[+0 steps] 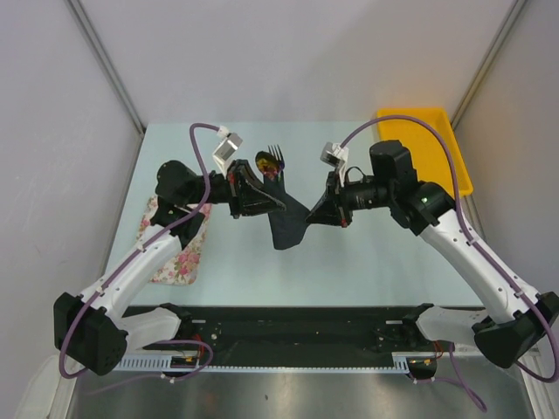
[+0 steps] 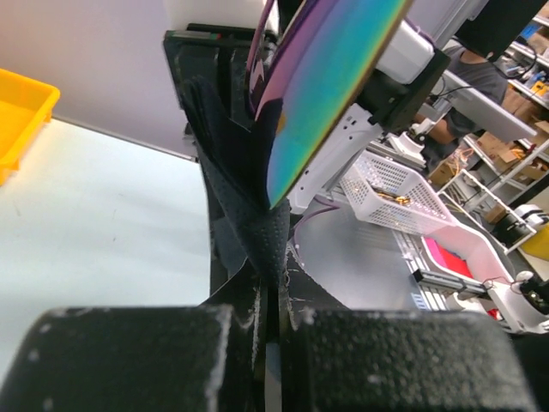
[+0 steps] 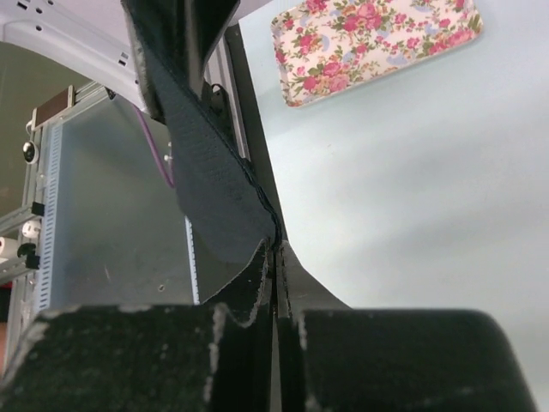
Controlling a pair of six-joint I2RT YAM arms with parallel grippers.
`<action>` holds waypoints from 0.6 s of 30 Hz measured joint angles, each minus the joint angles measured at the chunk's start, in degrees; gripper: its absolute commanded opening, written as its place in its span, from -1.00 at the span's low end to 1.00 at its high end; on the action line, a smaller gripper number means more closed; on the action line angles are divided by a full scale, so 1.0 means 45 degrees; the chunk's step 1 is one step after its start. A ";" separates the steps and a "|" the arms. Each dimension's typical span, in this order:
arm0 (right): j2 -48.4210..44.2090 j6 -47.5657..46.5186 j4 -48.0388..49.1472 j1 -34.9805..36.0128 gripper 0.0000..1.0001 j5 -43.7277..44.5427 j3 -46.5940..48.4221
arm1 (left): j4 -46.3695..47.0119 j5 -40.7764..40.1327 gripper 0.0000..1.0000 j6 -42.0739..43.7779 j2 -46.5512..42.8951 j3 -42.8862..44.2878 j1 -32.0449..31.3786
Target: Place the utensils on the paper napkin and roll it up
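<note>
At right tool (image 1: 309, 216) (pinched): paper napkin (image 1: 287, 230).

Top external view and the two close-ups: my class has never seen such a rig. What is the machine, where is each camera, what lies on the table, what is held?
Two robot arms, each ending in a two-finger gripper, are bolted to the table. The wide picture looks down from above; each close-up comes from a wrist camera. The left gripper and right gripper are shut on the black paper napkin between them. The utensils poke out of it beside the left gripper. On the table lie a floral mat and a yellow bin.
</note>
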 measured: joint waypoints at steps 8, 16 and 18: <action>0.0806 -0.0393 0.1127 0.0709 -1.00 -0.0384 0.0000 | 0.1214 0.0000 -1.00 -0.1263 0.0015 -0.0267 -0.0471; 0.1064 -0.0282 0.1923 0.1370 -1.00 -0.0301 -0.0005 | 0.1860 -0.0010 -1.00 -0.1938 0.0112 -0.0408 -0.0602; 0.1059 -0.0189 0.1953 0.1282 -1.00 -0.0117 -0.0005 | 0.1651 -0.0194 -1.00 -0.1695 0.0102 -0.0408 -0.0597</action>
